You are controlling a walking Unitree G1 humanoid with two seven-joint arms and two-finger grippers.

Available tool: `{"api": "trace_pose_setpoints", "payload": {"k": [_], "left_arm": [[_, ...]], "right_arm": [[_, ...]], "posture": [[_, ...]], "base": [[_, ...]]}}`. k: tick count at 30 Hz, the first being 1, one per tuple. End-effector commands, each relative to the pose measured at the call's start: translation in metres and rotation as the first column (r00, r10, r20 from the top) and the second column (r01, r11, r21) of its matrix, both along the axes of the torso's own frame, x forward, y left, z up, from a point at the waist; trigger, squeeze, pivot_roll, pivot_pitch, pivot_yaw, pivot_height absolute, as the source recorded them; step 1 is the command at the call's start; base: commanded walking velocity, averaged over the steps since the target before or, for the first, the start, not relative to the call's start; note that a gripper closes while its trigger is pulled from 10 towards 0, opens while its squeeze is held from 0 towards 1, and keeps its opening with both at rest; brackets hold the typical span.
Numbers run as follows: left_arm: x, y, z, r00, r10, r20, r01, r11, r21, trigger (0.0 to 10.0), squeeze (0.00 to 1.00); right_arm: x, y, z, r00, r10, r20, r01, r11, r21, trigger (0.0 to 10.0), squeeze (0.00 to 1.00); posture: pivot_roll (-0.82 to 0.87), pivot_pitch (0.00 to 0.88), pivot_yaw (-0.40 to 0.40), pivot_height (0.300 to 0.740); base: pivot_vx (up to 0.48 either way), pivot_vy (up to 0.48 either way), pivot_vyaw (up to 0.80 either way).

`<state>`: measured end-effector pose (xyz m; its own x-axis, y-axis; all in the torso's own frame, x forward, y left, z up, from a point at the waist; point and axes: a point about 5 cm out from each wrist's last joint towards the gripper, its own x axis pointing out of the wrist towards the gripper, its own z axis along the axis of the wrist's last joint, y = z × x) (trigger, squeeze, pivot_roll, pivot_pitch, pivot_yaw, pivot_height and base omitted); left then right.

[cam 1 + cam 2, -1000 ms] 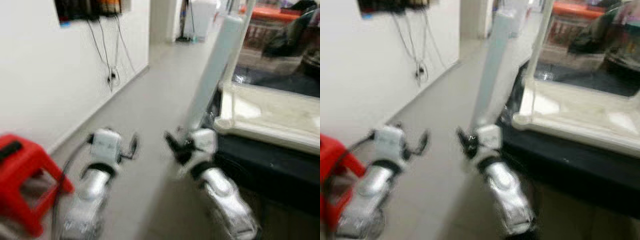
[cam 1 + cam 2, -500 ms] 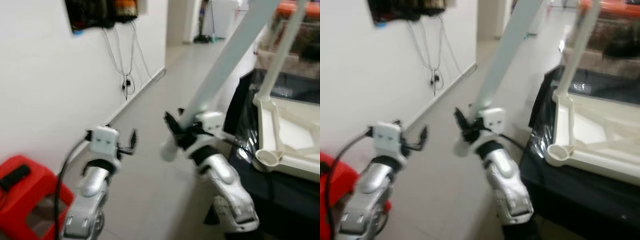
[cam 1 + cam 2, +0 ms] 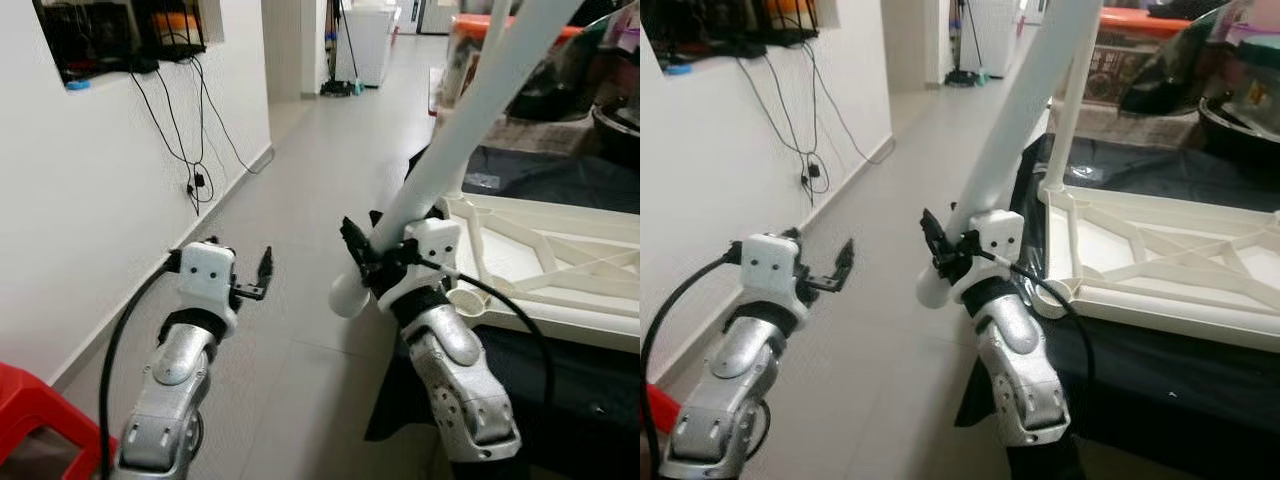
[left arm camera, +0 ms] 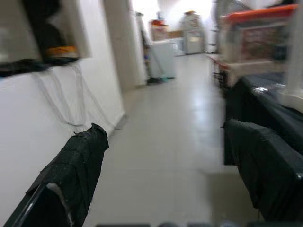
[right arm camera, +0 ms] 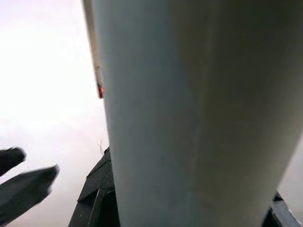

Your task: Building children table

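Right gripper (image 3: 362, 262) fingers pinching white table leg (image 3: 470, 120); left gripper (image 3: 262, 275) fingers spread, empty.

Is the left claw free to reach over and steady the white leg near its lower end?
Probably yes. The left claw is open and holds nothing, and bare floor lies between it and the lower end of the white leg, which the right claw grips.
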<state>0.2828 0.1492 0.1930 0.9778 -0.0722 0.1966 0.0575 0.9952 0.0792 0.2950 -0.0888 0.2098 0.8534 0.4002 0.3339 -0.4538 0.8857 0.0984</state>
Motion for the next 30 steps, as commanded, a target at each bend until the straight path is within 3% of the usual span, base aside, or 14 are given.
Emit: {"api": "trace_pose_setpoints", "payload": {"k": [1, 13, 23, 25, 27, 30], "left_arm": [[0.001, -0.002, -0.003, 1.0, -0.002, -0.021, 0.002, 1.0, -0.001, 10.0, 0.0], [0.004, 0.001, -0.008, 0.999, 0.009, -0.046, -0.009, 1.0, -0.003, 10.0, 0.0], [0.004, 0.004, -0.01, 0.997, 0.04, -0.059, -0.04, 0.999, -0.008, 10.0, 0.0], [0.002, -0.001, -0.014, 0.997, -0.008, -0.083, 0.006, 1.0, -0.019, 10.0, 0.0], [-0.005, -0.01, -0.02, 0.987, -0.117, -0.109, 0.113, 0.993, -0.042, 10.0, 0.0], [-0.008, -0.013, -0.024, 0.977, -0.168, -0.131, 0.162, 0.985, -0.056, 10.0, 0.0]], "right_arm": [[0.001, -0.004, -0.002, 1.0, -0.013, -0.013, 0.013, 1.0, -0.008, 10.0, 0.0], [0.001, -0.004, -0.006, 1.0, -0.009, -0.029, 0.009, 1.0, -0.01, 10.0, 0.0], [0.001, -0.005, -0.005, 0.999, 0.022, -0.036, -0.021, 1.0, 0.014, 10.0, 0.0], [0.003, -0.005, -0.005, 0.997, 0.06, -0.04, -0.059, 0.998, 0.024, 10.0, 0.0], [0.005, -0.008, -0.003, 0.992, 0.12, -0.037, -0.12, 0.993, 0.019, 10.0, 0.0], [0.007, -0.01, -0.002, 0.99, 0.135, -0.036, -0.135, 0.991, 0.014, 10.0, 0.0]], "posture": [[0.04, 0.037, -0.045, 0.74], [0.04, 0.041, -0.049, 0.74], [0.04, 0.045, -0.051, 0.74], [0.04, 0.047, -0.048, 0.74], [0.04, 0.048, -0.049, 0.74], [0.04, 0.05, -0.048, 0.74]], "base": [[0.27, -0.394, 0.0], [0.276, -0.389, 0.0], [0.0, 0.0, 0.0], [0.0, 0.0, 0.0], [0.0, 0.0, 0.0], [0.0, 0.0, 0.0]]}}
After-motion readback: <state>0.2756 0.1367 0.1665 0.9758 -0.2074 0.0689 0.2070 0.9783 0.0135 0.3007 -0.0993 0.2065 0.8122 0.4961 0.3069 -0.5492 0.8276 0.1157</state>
